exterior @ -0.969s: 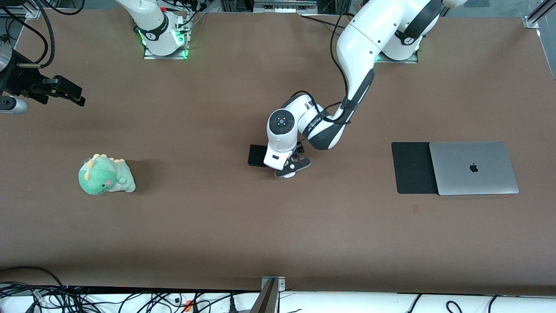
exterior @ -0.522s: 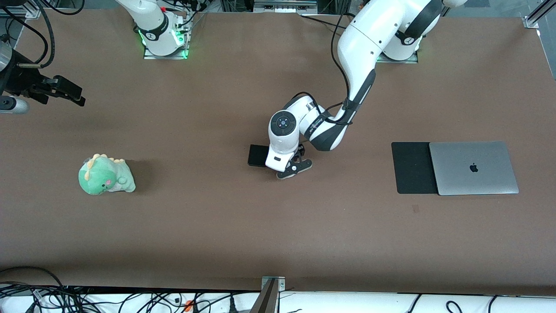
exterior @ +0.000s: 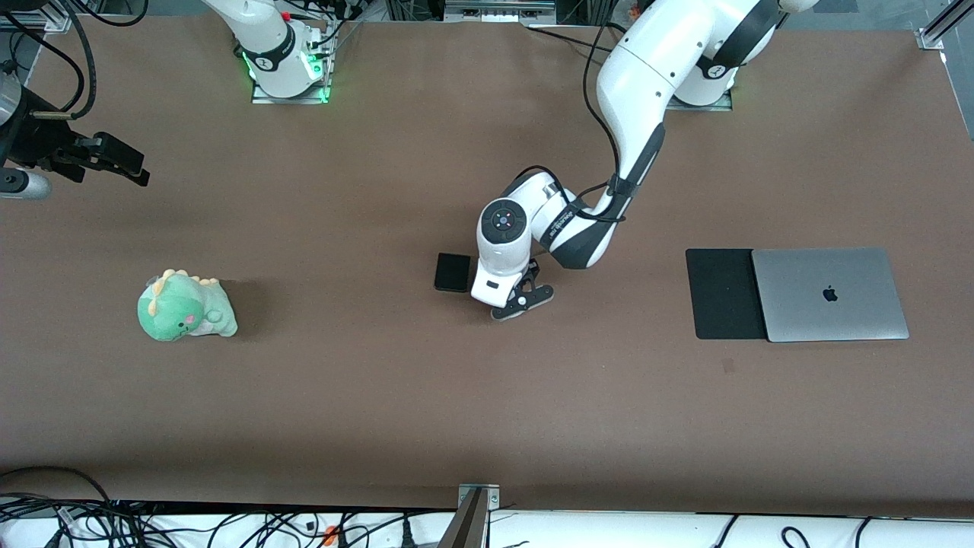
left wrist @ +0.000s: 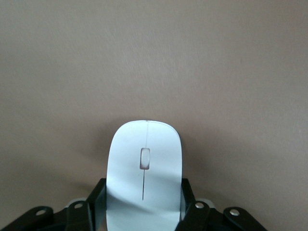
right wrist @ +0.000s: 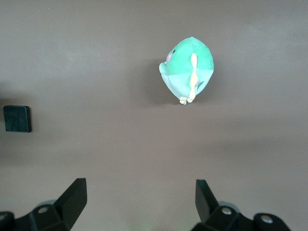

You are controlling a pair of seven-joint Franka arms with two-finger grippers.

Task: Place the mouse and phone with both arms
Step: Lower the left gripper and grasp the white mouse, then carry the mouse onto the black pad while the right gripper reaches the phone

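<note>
The white mouse (left wrist: pixel 143 166) with its thin grey line sits between the black fingers (left wrist: pixel 95 199) of my left gripper (left wrist: pixel 143 193), which is shut on its sides. In the front view the left gripper (exterior: pixel 521 301) is low at the table's middle and its hand hides the mouse. The small black phone (exterior: pixel 453 272) lies flat on the table just beside it, toward the right arm's end; the right wrist view also shows the phone (right wrist: pixel 17 119). My right gripper (exterior: pixel 129 166) waits high over the right arm's end of the table, and there my right gripper (right wrist: pixel 140 186) is open and empty.
A green plush dinosaur (exterior: pixel 185 307) lies toward the right arm's end, and the plush (right wrist: pixel 187 70) is below the right gripper. A black mouse pad (exterior: pixel 719 293) and a closed silver laptop (exterior: pixel 829 294) lie side by side toward the left arm's end. Cables run along the table's front edge.
The left gripper has shut on the mouse and shifted slightly toward the left arm's end, uncovering more of the phone. The right arm has not moved.
</note>
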